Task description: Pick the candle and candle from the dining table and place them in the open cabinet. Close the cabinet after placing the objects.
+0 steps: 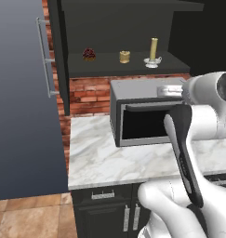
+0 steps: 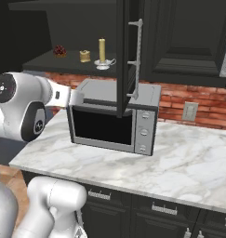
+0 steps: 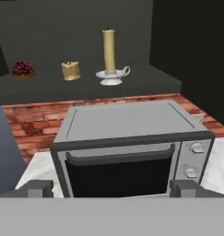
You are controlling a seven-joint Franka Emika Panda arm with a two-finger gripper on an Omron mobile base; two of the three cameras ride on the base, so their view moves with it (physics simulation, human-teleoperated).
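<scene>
Already both candles stand on the dark inner shelf [image 1: 128, 69] of the black cabinet [image 1: 58, 56], above the grey microwave [image 2: 112, 118]. The tall slim candle [image 1: 154, 48] is upright, its long axis vertical, seated in a round silvery base [image 1: 152, 62] with a small loop handle that points to the right in the hand view. The short squat candle [image 1: 124, 56] sits just to its left, also upright on its flat end, with a clear gap between the two. Further left along the same shelf lies a small dark-red lump [image 1: 89, 54], well apart from the squat candle. The three things form a rough row along the shelf, set back from its front edge.

The cabinet is open: one door [image 1: 21, 97] swings out wide at the left of the left base view, its long silver bar handle [image 1: 43, 56] vertical; the other door [image 2: 126, 56] shows edge-on in the right base view, standing out in front of the microwave.

The microwave rests on the white, grey-veined marble surface [image 2: 189, 162], against a red brick wall [image 2: 198, 104].

The gripper [image 3: 111, 188] faces the microwave front, higher than its door, its two dark fingertips [image 3: 37, 186] spread wide apart with nothing between them.
</scene>
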